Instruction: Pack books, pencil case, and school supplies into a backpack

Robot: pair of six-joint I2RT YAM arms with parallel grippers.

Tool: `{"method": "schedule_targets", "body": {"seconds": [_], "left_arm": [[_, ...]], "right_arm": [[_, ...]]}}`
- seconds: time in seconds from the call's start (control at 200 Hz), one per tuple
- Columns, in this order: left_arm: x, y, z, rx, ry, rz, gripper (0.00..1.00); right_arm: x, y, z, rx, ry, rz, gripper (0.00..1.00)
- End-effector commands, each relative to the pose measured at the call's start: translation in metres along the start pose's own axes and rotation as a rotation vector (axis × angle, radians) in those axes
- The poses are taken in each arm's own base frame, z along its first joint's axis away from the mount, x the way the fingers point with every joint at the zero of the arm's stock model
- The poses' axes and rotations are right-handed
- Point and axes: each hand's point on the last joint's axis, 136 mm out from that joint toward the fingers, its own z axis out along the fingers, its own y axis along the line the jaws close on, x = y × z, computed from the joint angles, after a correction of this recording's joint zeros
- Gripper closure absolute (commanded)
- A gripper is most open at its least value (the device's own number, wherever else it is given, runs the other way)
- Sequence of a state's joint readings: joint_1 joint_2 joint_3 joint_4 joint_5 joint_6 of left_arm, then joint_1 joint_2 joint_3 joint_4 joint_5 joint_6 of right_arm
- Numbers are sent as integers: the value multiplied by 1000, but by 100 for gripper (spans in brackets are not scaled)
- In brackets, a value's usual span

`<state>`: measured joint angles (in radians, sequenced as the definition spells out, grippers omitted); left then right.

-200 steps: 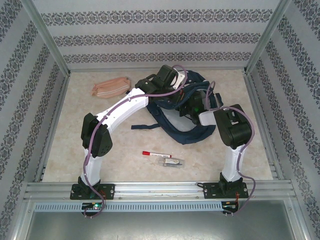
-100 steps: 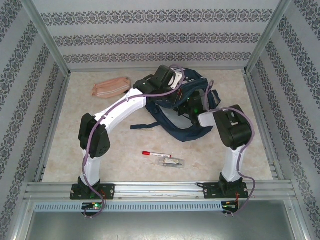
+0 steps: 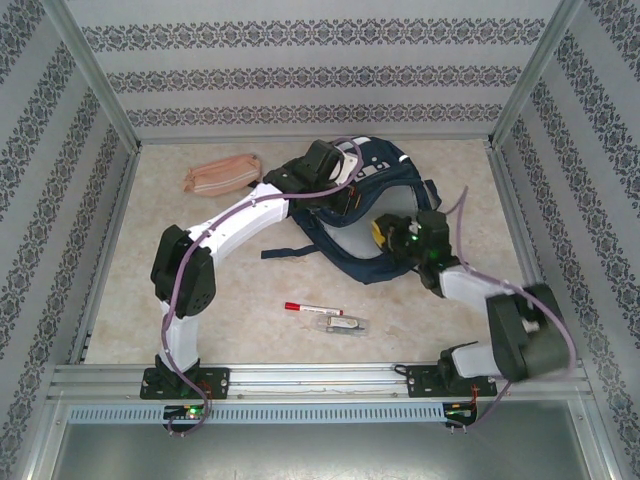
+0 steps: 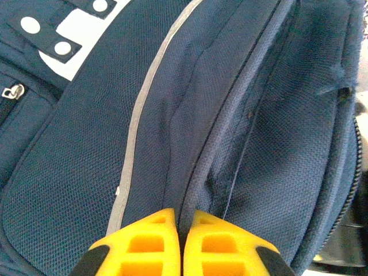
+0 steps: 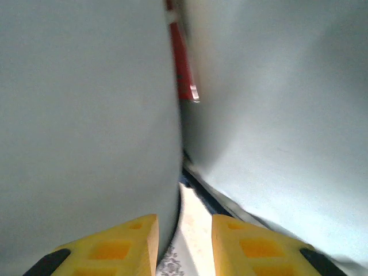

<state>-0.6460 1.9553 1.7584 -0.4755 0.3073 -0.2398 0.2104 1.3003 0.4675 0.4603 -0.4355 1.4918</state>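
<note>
Your left gripper [image 4: 182, 215] shut, seemingly pinching backpack [image 4: 75, 172] fold. Right gripper [image 5: 183, 221] part-open, empty, at mouth. If pinch slips, mouth collapses on it. Outside: pencil case [image 3: 222, 176], marker pen [image 3: 312, 309].

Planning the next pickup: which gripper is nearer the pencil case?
Left. The left gripper pinches the backpack, right of the pencil case; the right gripper sits farther right, at the backpack's near edge.

Right arm's elbow swung way down toward the near right corner, right claw [image 3: 381, 232] backed out to the edge of the backpack [image 3: 366, 266], jaws now parted.
</note>
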Motion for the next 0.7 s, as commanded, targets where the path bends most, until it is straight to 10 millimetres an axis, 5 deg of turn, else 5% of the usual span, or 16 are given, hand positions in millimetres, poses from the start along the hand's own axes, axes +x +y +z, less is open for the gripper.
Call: {"method": "schedule_targets", "body": {"seconds": [0.0, 0.115, 0.26, 0.44, 0.694], "left_arm": [[-29, 0, -50, -27, -130, -6, 79], [-44, 6, -86, -81, -209, -12, 39], [-57, 40, -129, -171, -270, -79, 26], [-46, 156, -151, -390, -212, -302, 23], [-7, 324, -135, -623, -108, -477, 22]], "right_arm": [[8, -26, -44, 158, -1, -161, 66], [4, -32, -104, 291, -123, -287, 62], [-1, -18, -144, 314, -193, -414, 63], [2, 24, -148, 290, -165, -592, 61], [5, 64, -139, 300, -147, -798, 62]]}}
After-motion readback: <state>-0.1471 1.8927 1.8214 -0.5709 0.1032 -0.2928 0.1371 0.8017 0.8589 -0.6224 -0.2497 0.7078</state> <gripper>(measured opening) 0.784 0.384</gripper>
